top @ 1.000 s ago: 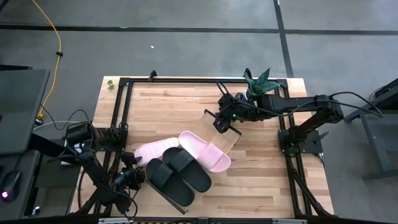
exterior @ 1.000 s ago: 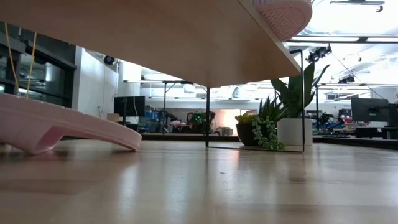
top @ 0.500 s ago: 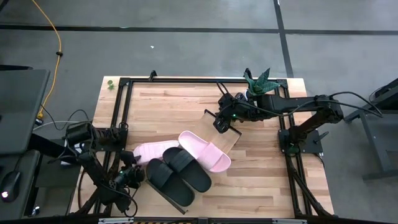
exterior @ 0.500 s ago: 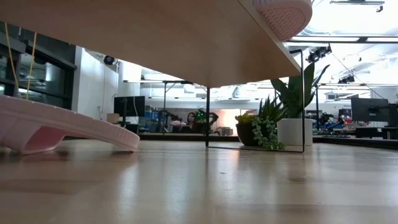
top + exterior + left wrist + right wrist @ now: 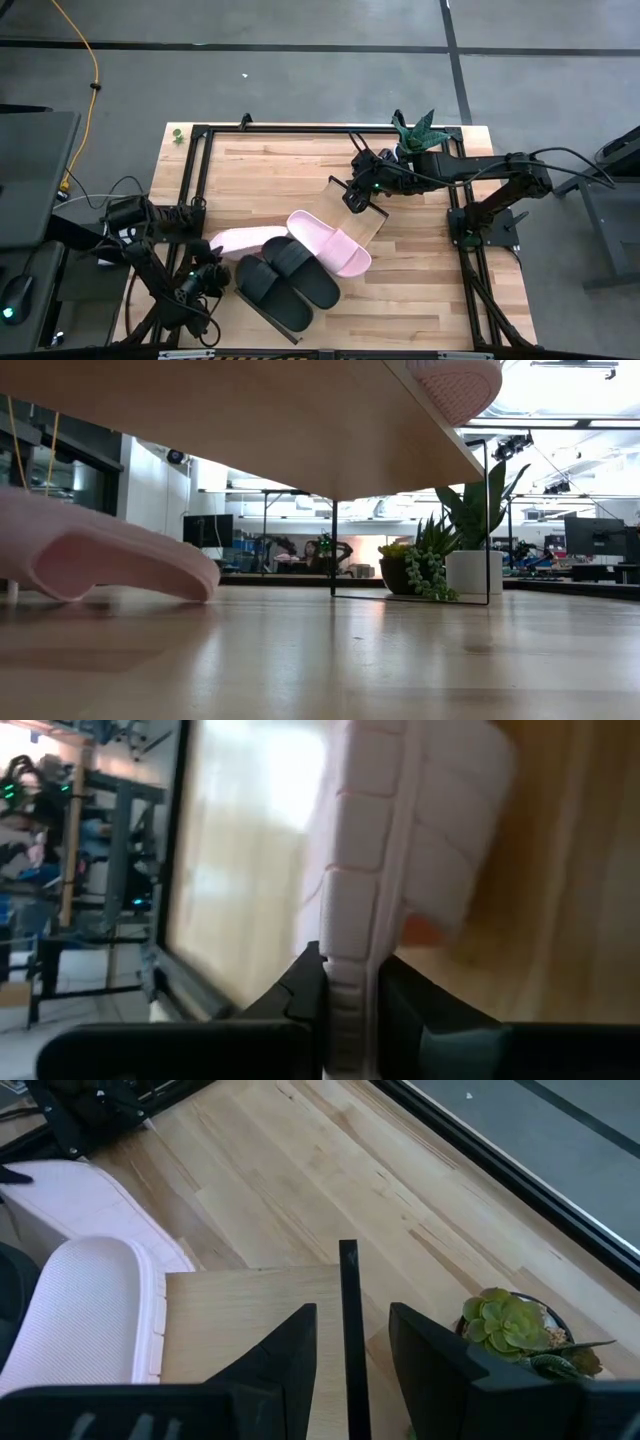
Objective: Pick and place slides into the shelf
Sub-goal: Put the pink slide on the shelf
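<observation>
One pink slide (image 5: 245, 237) stands tipped on its long edge on the table at the near left, with my left gripper (image 5: 212, 270) shut on it. A second pink slide (image 5: 330, 243) and two black slides (image 5: 285, 280) lie on the shelf (image 5: 370, 222). The shelf is a light-wood board with a black frame, standing level on the table. My right gripper (image 5: 355, 195) is part open around the shelf's far end. In the low view the board (image 5: 250, 420) is overhead, and a pink toe (image 5: 455, 385) juts past its edge. My left gripper pinches the pink slide's sole at its ribbed long edge (image 5: 350, 920) between its two fingers, near the end toward the table's left edge. The fingers come slanting down from the near left. The slide (image 5: 100, 555) stands on its side, its lower part on the table. My right gripper has a finger on each side of the black frame bar (image 5: 347, 1295) at the shelf's far end, beside the board (image 5: 250, 1320). It comes slanting down from the right. That end stands on the table.
A potted plant (image 5: 415, 130) stands at the far right corner, close behind my right arm. A black metal rail frame (image 5: 200, 180) runs around the tabletop. Bare wood lies across the far left and the near right of the table.
My left gripper has shut on the pink slide's edge and risen slightly. The slide has tipped from lying flat onto its long edge, so it shows narrower from above and taller in the low view. The shelf is unchanged.
</observation>
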